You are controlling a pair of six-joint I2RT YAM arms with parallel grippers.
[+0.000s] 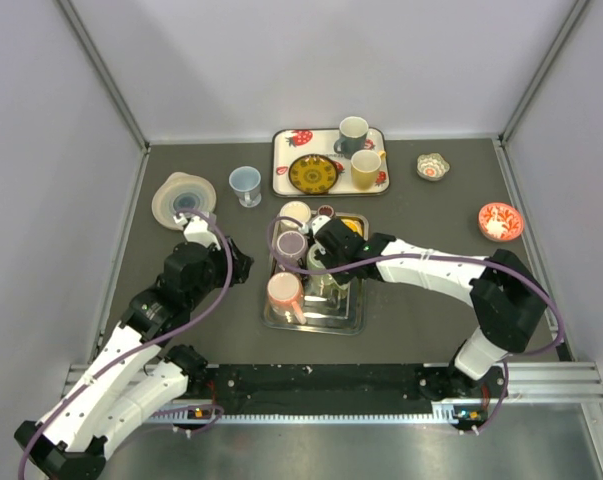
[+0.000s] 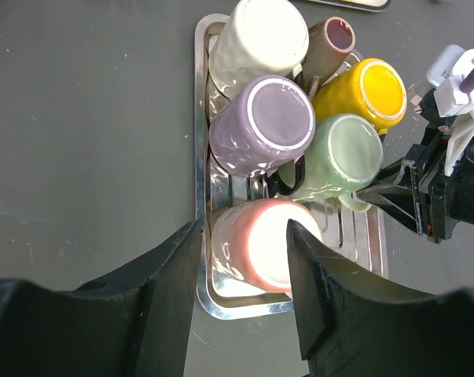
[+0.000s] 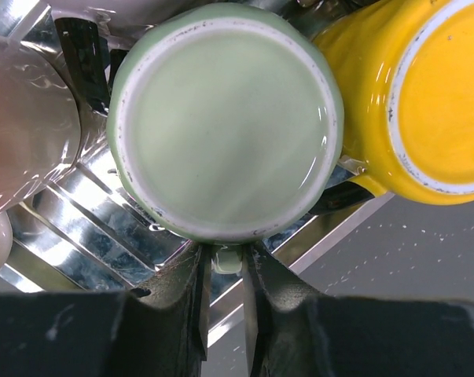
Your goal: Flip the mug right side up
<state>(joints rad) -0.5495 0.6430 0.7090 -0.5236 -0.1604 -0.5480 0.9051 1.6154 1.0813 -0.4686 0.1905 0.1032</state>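
Mug (image 2: 343, 153) in tray (image 1: 326, 325) ctr w/ others (image 1: 285, 292) – 2nd tray (image 1: 279, 176) behind, bowls (image 1: 500, 221) R.

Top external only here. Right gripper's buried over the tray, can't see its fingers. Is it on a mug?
Observer: Yes. The right wrist view shows the right gripper closed on the handle of the green mug.
Operator: Mug orientation?
Observer: Upside down, with its base facing the wrist camera, over the ribbed metal tray.
Operator: Left arm interfering?
Observer: No contact is visible. The left gripper is open, and the pink mug shows between its fingers in the left wrist view.
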